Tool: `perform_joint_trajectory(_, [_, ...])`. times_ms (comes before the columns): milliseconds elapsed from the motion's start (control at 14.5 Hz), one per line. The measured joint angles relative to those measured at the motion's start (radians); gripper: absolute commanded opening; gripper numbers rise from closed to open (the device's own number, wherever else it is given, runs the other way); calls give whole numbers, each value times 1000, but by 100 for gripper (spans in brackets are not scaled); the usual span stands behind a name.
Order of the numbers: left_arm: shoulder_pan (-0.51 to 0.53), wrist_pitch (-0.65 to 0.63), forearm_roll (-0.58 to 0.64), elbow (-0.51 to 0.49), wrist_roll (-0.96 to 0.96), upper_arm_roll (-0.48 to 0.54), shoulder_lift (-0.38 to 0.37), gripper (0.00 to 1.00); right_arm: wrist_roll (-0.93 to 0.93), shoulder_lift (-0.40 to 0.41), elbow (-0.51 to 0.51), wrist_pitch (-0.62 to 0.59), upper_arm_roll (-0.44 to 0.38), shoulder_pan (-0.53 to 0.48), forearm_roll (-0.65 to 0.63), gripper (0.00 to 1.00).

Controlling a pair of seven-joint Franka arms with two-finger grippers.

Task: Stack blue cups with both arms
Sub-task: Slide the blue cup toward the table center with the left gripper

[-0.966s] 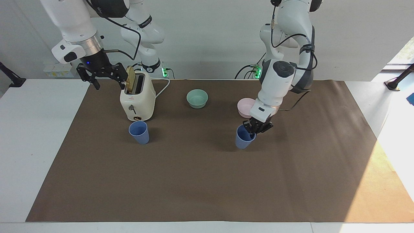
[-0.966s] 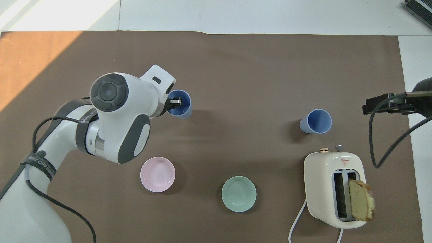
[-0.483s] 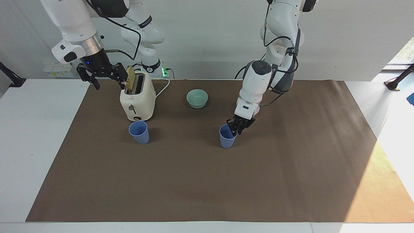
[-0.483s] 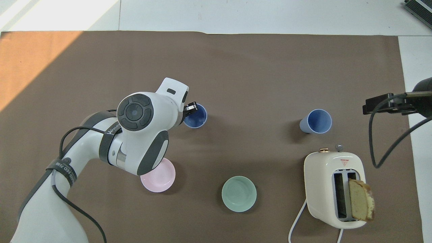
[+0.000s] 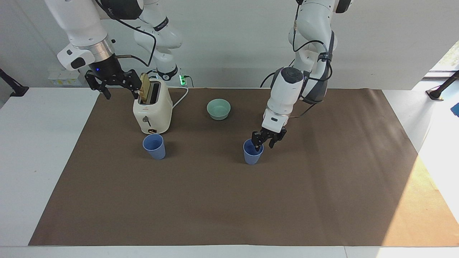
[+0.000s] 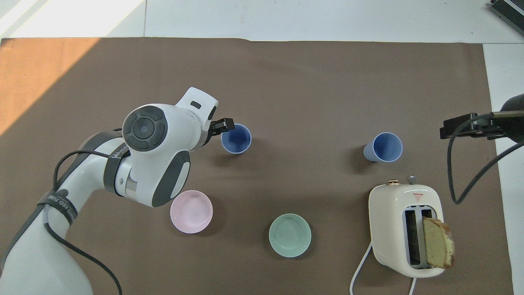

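looking down at the surface (image 5: 222, 200), we see two blue cups standing upright on the brown mat, well apart from each other. the first blue cup (image 5: 252, 152) (image 6: 236, 138) stands near the middle of the mat, farther from the robots than the pink bowl (image 6: 191, 211). the left pincer (image 5: 266, 140) (image 6: 221, 125) hangs right at the rim of this cup, on the side toward the left arm's end. its fingers are spread apart, and one fingertip (image 5: 256, 145) reaches just over the rim while the other is outside the cup; we cannot tell if any finger touches the wall. the second blue cup (image 5: 154, 146) (image 6: 383, 147) stands just in front of the toaster (image 5: 152, 109) (image 6: 405, 227), toward the right arm's end. a slice of bread (image 5: 144, 87) (image 6: 438, 242) sticks out of one slot of the toaster. the right pincer (image 5: 114, 84) waits in the air beside the toaster top, fingers wide and holding nothing. the green bowl (image 5: 218, 108) (image 6: 290, 235) sits between the toaster and the pink bowl.
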Motion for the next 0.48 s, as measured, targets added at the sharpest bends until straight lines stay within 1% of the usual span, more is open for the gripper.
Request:
perform_joint_trajectory(207, [108, -116, 0, 11, 242, 6, -83, 100, 0, 0, 0, 0, 0, 0, 0, 100])
perform_joint_trajectory(345, [189, -230, 0, 23, 405, 10, -145, 100, 0, 0, 0, 0, 0, 0, 0, 100])
perform_joint_trajectory(483, [270, -342, 0, 57, 544, 12, -187, 100, 0, 0, 0, 0, 0, 0, 0, 100])
